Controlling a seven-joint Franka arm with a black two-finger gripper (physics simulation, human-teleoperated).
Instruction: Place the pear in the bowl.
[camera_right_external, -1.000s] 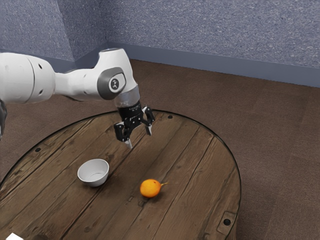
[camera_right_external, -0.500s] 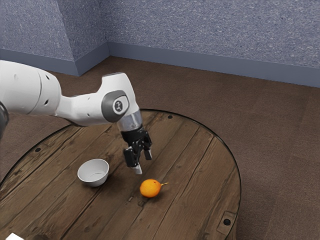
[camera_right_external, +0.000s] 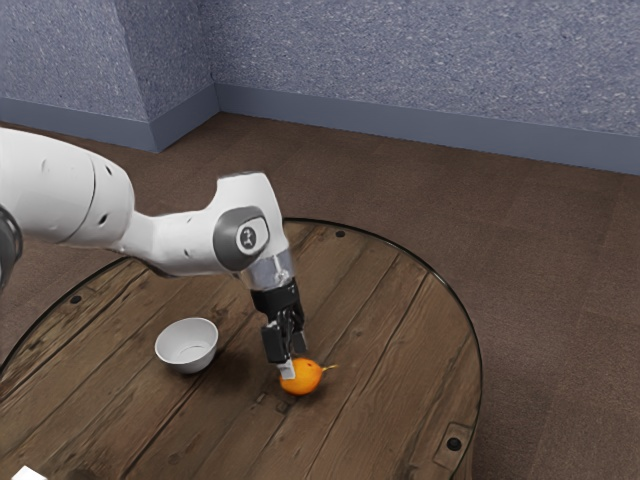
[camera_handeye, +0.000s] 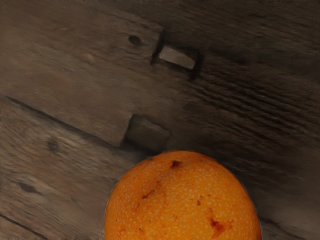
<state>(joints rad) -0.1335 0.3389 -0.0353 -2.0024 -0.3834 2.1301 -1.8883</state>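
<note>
On wood (camera_right_external: 380, 400) the pear (camera_right_external: 305, 379) lies sideways, stem (camera_right_external: 331, 368) toward the exterior view's right.

You have the pear (camera_right_external: 304, 380) on the bench (camera_right_external: 390, 350), its stem end toward the exterior view's right. In that view the bowl (camera_right_external: 187, 346) is to the pear's left and slightly farther back, also on the bench, with bare wood between the two. Your gripper (camera_right_external: 290, 368) is right at the pear. Beyond the bench you have floor (camera_right_external: 440, 210), then the wall (camera_right_external: 400, 60) behind.
</note>
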